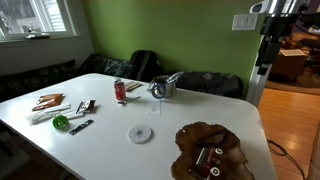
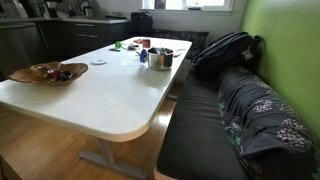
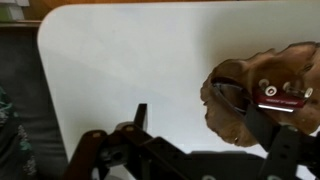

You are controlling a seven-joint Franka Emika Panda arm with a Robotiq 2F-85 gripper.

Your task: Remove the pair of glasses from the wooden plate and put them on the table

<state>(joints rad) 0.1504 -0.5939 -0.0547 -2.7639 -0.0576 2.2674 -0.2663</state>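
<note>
Wrist view: white counter below, bare through the middle. Wavy-edged wooden plate at the frame's right side, resting on the counter; near a counter end in an exterior view. Pincer low in frame, up above the counter and off to one side of the plate. Looks released: jaws wide apart, nothing between them.

On the plate: red-and-white item, and just beside it a dark thin loop, taken as the glasses, on the plate part nearest the pincer. Too small to read finer detail.

Step, by judgement: approach only. Glasses on the plate, no grasp begun.

Next move, by judgement:
- shift across until centred over the dark frame
- turn jaws to straddle the thin frame, clear of the red item
- descend close to the wood, clench gently; thin frame on glossy wood, likely to slide or slip out
- lift clear of the wavy rim, set down on bare counter beside the plate

Counts:
- 1 counter
- 1 plate
- 1 pincer
- 1 red-and-white item on the plate
- 1 clear disc, apart from the plate
- 1 pair of glasses
</note>
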